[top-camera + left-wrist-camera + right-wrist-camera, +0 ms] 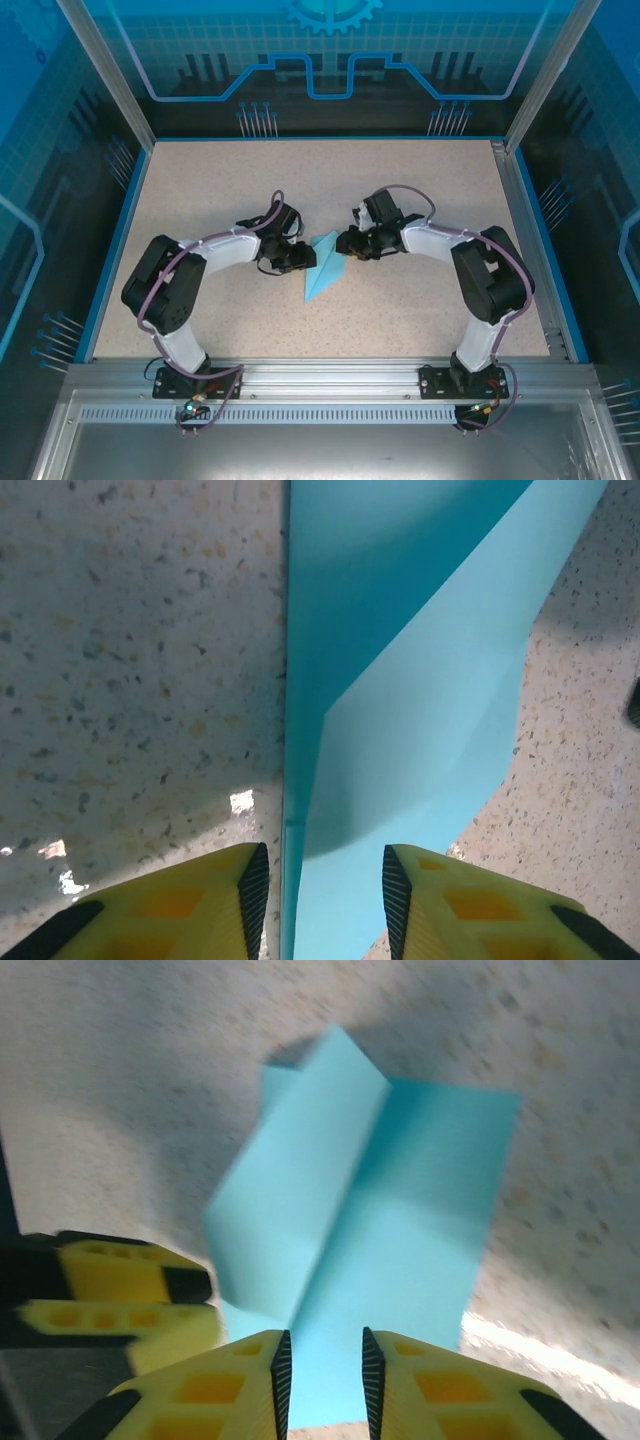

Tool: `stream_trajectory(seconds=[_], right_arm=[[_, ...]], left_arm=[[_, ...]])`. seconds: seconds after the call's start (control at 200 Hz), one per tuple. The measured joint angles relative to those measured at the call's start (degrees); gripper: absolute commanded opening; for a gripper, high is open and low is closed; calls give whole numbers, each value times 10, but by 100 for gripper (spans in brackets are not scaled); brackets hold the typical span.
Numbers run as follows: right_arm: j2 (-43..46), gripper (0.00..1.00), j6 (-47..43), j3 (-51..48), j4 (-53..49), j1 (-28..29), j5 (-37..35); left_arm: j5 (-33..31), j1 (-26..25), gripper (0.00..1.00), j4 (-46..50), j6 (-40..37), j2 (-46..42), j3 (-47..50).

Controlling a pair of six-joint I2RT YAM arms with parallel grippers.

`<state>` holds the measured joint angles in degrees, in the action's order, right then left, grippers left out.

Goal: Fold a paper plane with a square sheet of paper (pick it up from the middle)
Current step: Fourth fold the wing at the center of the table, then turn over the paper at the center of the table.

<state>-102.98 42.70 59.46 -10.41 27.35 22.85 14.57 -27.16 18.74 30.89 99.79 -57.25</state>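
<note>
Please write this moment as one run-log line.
paper plane: lying on table | left gripper: open, astride its edge | right gripper: opening, above it

No words, numbers, labels or brand names could be read anywhere. The only sign was a light blue gear emblem (330,12) at the top of the back panel (330,70), cut off by the upper edge of the top view. Angular blue lines (330,80) like circuit tracks ran beneath it. None of these carried any lettering.
</note>
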Motion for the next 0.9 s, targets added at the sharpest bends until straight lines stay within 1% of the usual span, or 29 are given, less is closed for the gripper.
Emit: stream_trajectory(seconds=[0.28,0.61,0.9], right_arm=[[-9,29,19,-7,-14,15,-15],[-34,30,26,-6,-37,17,-21],[-36,30,36,-6,-32,16,-15]], left_arm=[[0,0,37,11,-13,25,-11],[0,0,37,12,-13,34,-12],[0,1,33,16,-15,39,-16]])
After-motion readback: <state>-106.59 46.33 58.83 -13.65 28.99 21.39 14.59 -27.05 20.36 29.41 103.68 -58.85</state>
